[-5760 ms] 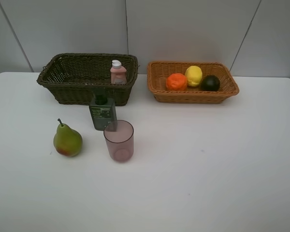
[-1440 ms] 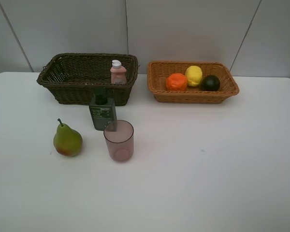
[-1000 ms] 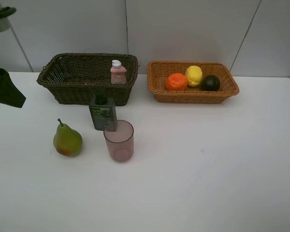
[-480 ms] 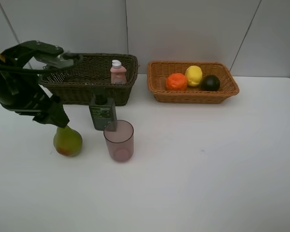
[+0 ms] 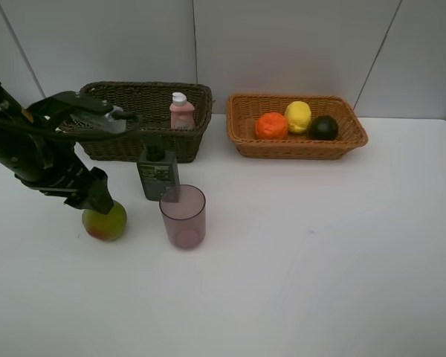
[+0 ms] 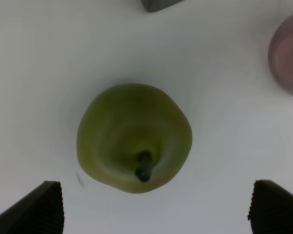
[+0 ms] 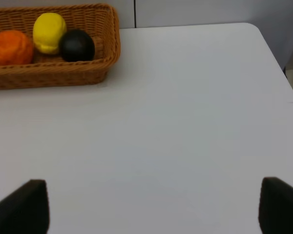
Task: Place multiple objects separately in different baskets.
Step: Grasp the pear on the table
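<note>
Left end effector (image 6: 156, 209) hung open & empty over the pear (image 6: 134, 139), jaws either side, prob. lined up for a top-down grab. Pear stood upright on the counter (image 5: 320, 260) nr the pink cup (image 5: 183, 216), outside the dark basket (image 5: 134, 86) & tan basket (image 5: 297, 149). Right end effector (image 7: 149, 207): open, empty.

White table (image 5: 320, 260), seemingly panelled wall (image 5: 282, 44)

A plain white desk (image 5: 320, 260) is seen filling most of the exterior high view. Behind it, a pale grey panelled wall (image 5: 282, 44) is divided by thin dark seams (image 5: 194, 41). Soft, even light is cast, and only faint shadows are left.
</note>
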`<control>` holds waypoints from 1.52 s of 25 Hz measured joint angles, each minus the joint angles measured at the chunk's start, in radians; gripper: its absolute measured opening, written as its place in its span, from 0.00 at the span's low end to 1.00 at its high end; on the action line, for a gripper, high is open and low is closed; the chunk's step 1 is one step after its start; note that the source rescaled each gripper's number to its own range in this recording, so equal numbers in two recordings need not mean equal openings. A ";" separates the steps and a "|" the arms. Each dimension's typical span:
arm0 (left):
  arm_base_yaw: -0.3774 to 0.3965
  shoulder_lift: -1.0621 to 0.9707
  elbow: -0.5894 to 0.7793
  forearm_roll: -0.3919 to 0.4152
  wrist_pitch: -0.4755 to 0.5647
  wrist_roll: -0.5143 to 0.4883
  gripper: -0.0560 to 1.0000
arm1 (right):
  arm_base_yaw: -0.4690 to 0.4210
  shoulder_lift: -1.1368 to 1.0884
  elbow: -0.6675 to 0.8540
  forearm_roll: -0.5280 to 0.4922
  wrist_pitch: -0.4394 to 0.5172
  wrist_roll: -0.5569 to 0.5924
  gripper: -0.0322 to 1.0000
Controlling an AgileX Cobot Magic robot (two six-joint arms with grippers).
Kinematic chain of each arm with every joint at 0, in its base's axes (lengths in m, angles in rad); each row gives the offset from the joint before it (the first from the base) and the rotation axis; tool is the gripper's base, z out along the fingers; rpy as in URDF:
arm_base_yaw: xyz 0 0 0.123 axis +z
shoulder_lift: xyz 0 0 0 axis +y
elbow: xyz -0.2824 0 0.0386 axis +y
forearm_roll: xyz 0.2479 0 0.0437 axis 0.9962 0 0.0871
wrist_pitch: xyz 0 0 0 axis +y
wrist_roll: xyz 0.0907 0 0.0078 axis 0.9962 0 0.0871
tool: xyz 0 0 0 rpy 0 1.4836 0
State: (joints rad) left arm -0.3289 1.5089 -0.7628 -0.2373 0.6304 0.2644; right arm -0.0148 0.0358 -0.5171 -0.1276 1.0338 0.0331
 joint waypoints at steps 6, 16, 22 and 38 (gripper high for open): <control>0.000 0.001 0.075 -0.006 -0.104 0.026 1.00 | 0.000 0.000 0.000 0.000 0.000 0.000 0.88; 0.000 0.019 0.123 -0.019 -0.233 0.054 1.00 | 0.000 0.000 0.000 0.000 0.000 0.000 0.88; -0.001 0.108 0.123 -0.045 -0.272 0.083 1.00 | 0.000 0.000 0.000 0.000 0.000 0.000 0.88; -0.002 0.205 0.124 -0.066 -0.370 0.106 1.00 | 0.000 0.000 0.000 0.000 0.000 0.000 0.88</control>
State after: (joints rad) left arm -0.3306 1.7143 -0.6392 -0.3031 0.2608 0.3705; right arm -0.0148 0.0358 -0.5171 -0.1276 1.0338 0.0331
